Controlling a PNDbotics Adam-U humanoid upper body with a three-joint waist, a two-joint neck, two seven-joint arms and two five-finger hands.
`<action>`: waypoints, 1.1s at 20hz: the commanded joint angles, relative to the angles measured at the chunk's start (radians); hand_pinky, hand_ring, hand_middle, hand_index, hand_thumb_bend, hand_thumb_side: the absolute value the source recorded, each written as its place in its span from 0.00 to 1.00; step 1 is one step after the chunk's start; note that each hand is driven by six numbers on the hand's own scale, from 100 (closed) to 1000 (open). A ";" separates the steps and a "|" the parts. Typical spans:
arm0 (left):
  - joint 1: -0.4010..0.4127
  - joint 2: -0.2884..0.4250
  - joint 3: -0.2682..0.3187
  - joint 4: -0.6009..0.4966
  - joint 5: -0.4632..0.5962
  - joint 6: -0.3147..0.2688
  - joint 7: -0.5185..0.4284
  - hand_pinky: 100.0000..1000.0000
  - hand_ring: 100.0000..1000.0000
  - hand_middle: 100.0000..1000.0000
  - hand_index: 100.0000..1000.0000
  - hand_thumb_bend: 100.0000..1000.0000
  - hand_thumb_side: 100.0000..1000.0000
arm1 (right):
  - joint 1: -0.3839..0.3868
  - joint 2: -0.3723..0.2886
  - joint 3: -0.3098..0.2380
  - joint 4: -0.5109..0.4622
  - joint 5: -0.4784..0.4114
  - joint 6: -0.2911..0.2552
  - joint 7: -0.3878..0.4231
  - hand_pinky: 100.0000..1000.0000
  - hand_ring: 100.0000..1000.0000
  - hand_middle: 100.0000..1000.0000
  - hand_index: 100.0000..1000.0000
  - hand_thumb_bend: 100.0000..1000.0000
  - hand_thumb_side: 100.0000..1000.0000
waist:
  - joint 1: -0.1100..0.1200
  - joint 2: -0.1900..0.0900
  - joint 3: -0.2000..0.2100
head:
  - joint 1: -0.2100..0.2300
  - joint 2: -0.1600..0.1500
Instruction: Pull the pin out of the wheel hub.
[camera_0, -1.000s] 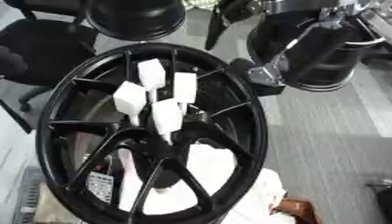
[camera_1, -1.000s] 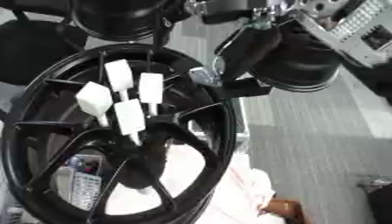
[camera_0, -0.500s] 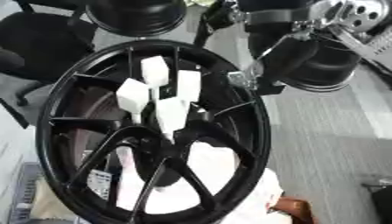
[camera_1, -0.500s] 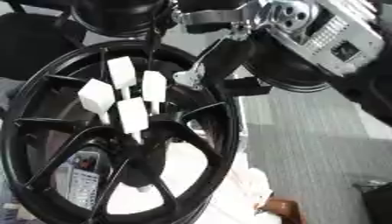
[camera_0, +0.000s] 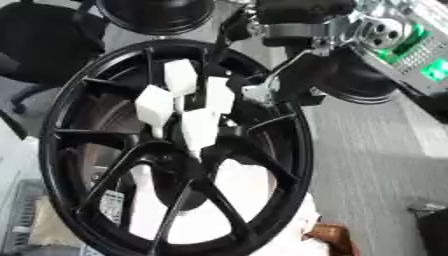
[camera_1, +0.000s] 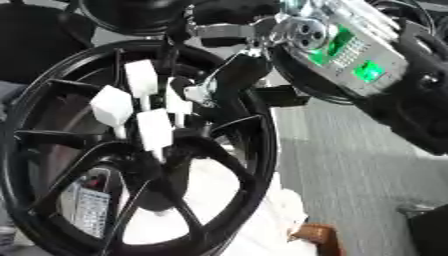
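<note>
Left eye view has our right hand (camera_0: 293, 82) reaching in from upper right, fingers relaxed and holding nothing, with the white pins (camera_0: 199, 127) at the wheel hub (camera_0: 188, 145) just left of it, sticking toward us.

A grey floor (camera_0: 367, 150) with a faint ribbed texture fills the right side of the scene. A black office chair (camera_0: 39, 42) stands at the upper left, its seat dark and rounded. White cloth or padding (camera_1: 262, 220) lies at the bottom, with a small brown object (camera_0: 331, 237) beside it. At the lower right edge a dark shape (camera_0: 433, 225) rests on the floor. Light is even and soft.
</note>
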 joint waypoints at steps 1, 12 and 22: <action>-0.020 0.004 0.000 -0.017 0.006 0.005 0.000 0.70 0.62 0.55 0.68 0.00 0.55 | 0.005 -0.019 -0.016 -0.006 0.014 0.011 -0.017 0.89 0.85 0.73 0.80 0.00 0.53 | 0.005 -0.009 0.005 | -0.010 -0.019; -0.032 0.004 -0.003 -0.017 0.002 0.011 -0.001 0.70 0.62 0.54 0.68 0.00 0.55 | 0.050 -0.023 -0.027 -0.006 0.079 0.059 -0.004 0.89 0.89 0.78 0.86 0.13 0.58 | -0.007 0.006 0.017 | -0.015 -0.018; -0.027 0.007 -0.004 -0.017 -0.006 0.013 -0.006 0.70 0.62 0.54 0.68 0.00 0.55 | 0.061 -0.033 -0.044 -0.006 0.203 0.157 -0.028 0.89 0.88 0.77 0.86 0.15 0.62 | -0.007 0.009 0.011 | -0.008 -0.005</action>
